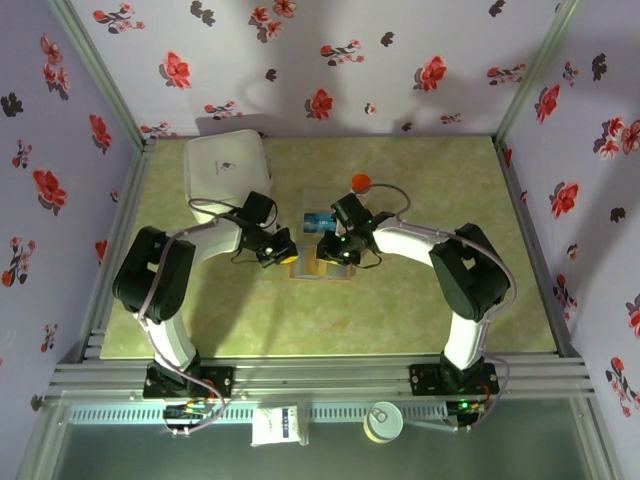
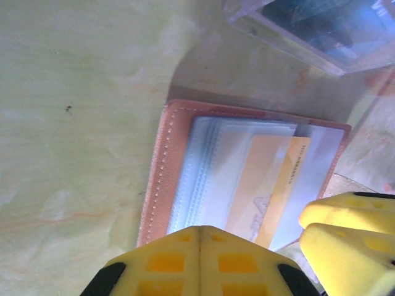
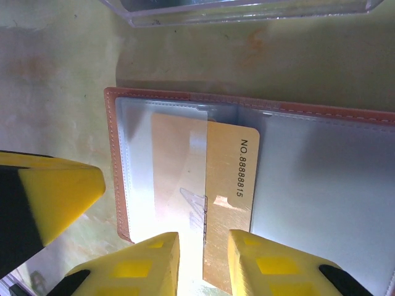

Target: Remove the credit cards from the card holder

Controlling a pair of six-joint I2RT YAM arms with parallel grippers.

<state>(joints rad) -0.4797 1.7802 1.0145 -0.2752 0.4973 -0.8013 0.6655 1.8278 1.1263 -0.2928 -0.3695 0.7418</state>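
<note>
My right tool (image 3: 203, 259): slightly spread, astride the lower end of the gold card (image 3: 228, 179).
Card axis: runs up-frame from me, half out of the card holder (image 3: 321, 185).
My left tool (image 2: 199, 259): pressed together, lower centre.

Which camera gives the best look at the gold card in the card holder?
Right wrist: the gold card lies close up, half out of its clear sleeve, its printed number legible. Left wrist shows it blurrier, partly through plastic. In the top external view the card holder is small and mostly covered, the card indistinct.
</note>
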